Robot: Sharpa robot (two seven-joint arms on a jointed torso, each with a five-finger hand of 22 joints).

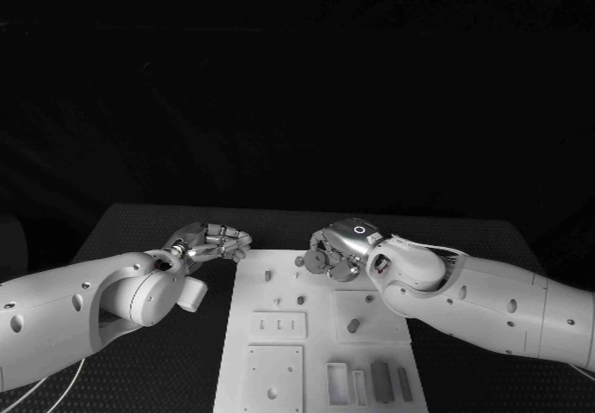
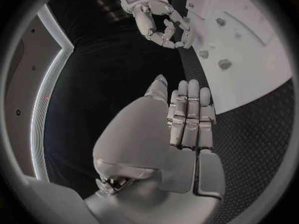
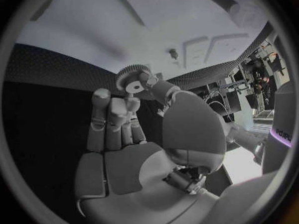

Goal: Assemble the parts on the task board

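Right hand (image 1: 337, 255) pinches a toothed gear (image 3: 132, 78) over the task board (image 1: 283, 348) at its far edge, small pegs (image 1: 302, 300) just nearside below; left hand (image 1: 213, 242), fingers curled and empty, hovers beside the board's far-left corner

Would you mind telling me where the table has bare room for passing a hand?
The black table lies bare left of the white task board, beyond the left hand. The board's far edge is crowded: the right hand holds a grey toothed gear there, near small pegs.
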